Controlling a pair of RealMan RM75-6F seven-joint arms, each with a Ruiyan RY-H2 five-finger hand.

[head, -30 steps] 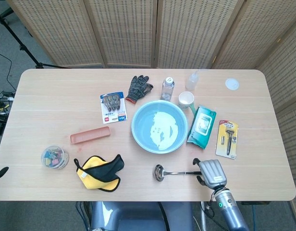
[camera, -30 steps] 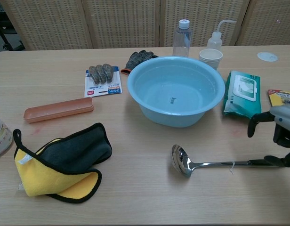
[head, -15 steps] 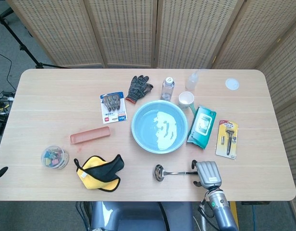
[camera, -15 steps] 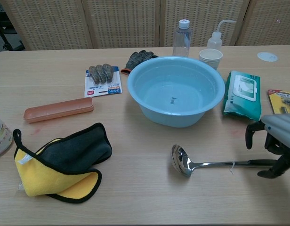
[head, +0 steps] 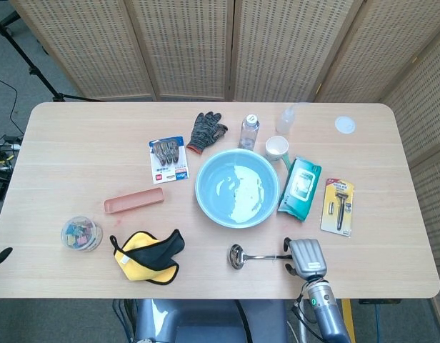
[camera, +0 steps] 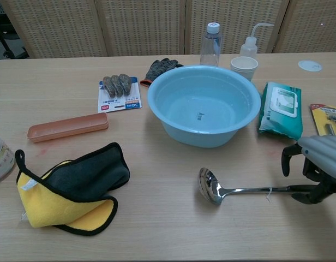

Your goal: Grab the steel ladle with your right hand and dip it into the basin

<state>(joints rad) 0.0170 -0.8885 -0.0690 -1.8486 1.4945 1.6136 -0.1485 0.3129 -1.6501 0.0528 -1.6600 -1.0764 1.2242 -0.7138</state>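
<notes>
My right hand (head: 306,256) sits at the handle end of the steel ladle (camera: 233,189), near table (head: 77,157) front edge. Fingers (camera: 305,195) curl down around handle tip, thumb on the near side; can't tell if grip is actually closed on it. Ladle lies flat on table, bowl end pointing left, just in front of the blue basin (camera: 203,103), not touching it. Basin holds water. Wipes pack (camera: 280,108) to basin's right. Left hand only just visible at the left edge.

yellow cloth (camera: 64,191), pink tray (camera: 67,126), wipes pack (camera: 281,108) on table (camera: 157,229).
</notes>
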